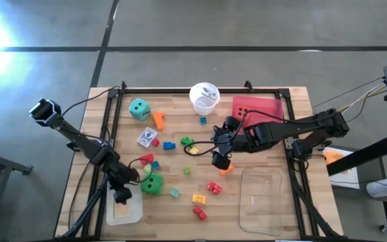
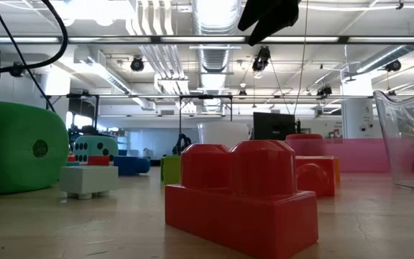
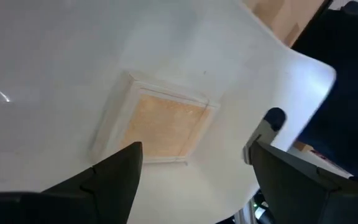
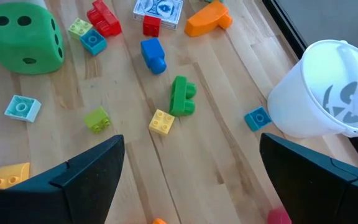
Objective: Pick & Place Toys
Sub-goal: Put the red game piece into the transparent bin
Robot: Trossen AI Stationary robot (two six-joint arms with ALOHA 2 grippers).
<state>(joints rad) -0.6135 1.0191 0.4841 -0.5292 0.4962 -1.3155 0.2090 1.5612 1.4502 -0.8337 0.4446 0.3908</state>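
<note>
We find the left arm reaching in from the table's left side, its left gripper (image 1: 121,195) poised over the white tray (image 1: 124,212) at the near-left corner; its fingers (image 3: 114,177) stand apart with nothing between them, above the tray's square recess. The right arm stretches across from the right edge toward the table's middle, the right gripper (image 1: 220,161) hanging over the boards, jaws wide and empty, just beside a small orange brick (image 1: 226,169). The toys lie scattered on the wood: the green die (image 4: 22,37) near the left gripper, the teal die (image 1: 139,109) farther back, a green brick (image 4: 181,96), a blue brick (image 4: 152,54) and a yellow brick (image 4: 161,122) ahead of the right gripper, well short of the white cup (image 4: 325,89). In the low view a red brick (image 2: 244,194) fills the foreground and hides much behind it.
</note>
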